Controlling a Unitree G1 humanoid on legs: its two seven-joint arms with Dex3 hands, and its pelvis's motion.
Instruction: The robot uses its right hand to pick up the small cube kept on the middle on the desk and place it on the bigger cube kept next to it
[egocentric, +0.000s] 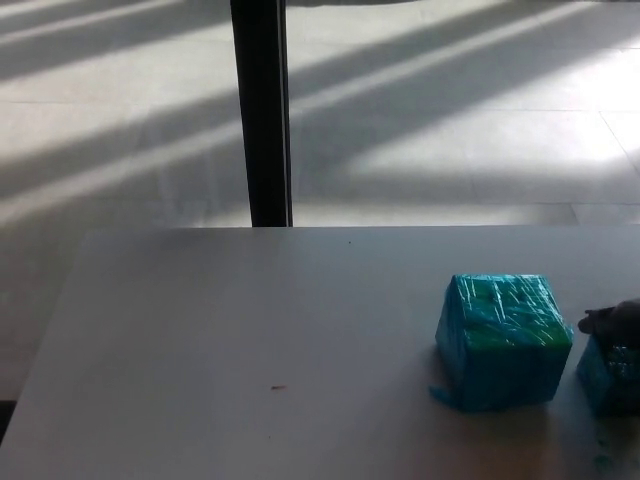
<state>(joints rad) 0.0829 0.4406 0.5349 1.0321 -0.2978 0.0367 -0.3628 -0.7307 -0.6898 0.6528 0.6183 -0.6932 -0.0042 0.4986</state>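
The bigger cube (502, 341), wrapped in shiny blue-green film, sits on the white desk (250, 340) toward the right. Just to its right, at the picture's edge, the small blue cube (608, 376) rests on the desk, cut off by the frame. Only a dark fingertip of my right hand (612, 321) shows, lying over the small cube's top edge. Most of that hand is out of frame, so its grip cannot be judged. My left hand is not visible.
A black vertical post (262, 110) stands beyond the desk's far edge. Behind it lies a sunlit tiled floor (450, 110). A tiny dark speck (277, 388) marks the desk surface left of the cubes.
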